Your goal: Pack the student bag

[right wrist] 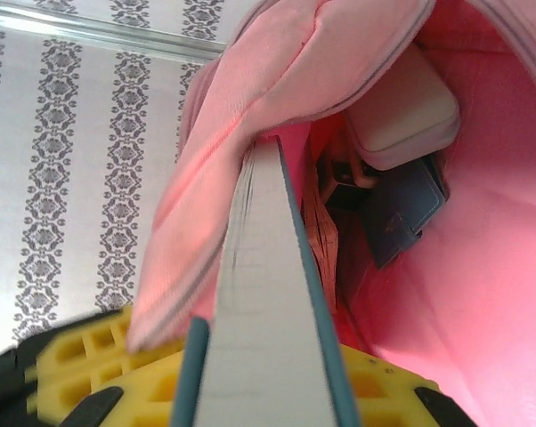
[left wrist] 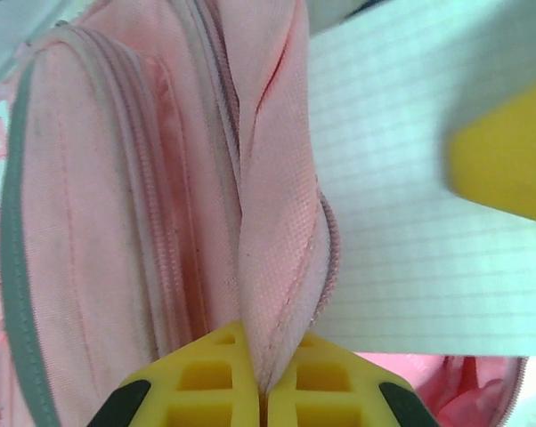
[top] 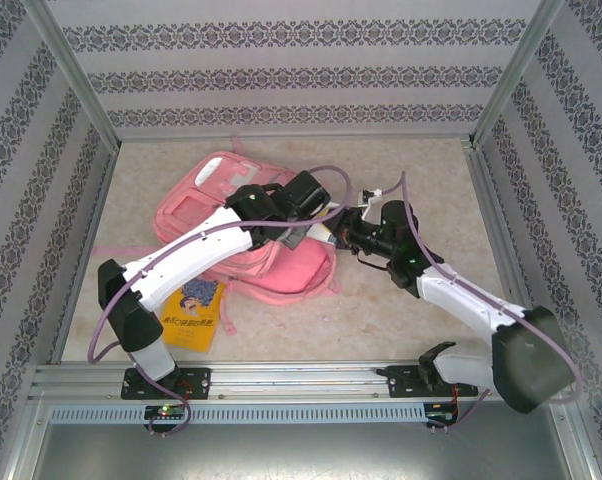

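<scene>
Marbled tabletop [top: 401,320]: left end effector [left wrist: 266,356] pinches woven student bag [left wrist: 117,222], right end effector [right wrist: 259,378] clamps notebook [right wrist: 263,294].

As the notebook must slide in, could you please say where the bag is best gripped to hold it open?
I would grip the bag by its mouth lip, the fold beside the zip, from above, one finger inside, one outside. It stands as a thin ridge, easy to pinch; the pockets are broad and flat. The left gripper is shut on that fold, beside the notebook.

both arms forward, wrists close; left gripper [left wrist: 266,365] tight, right gripper [right wrist: 259,382] narrow
</scene>
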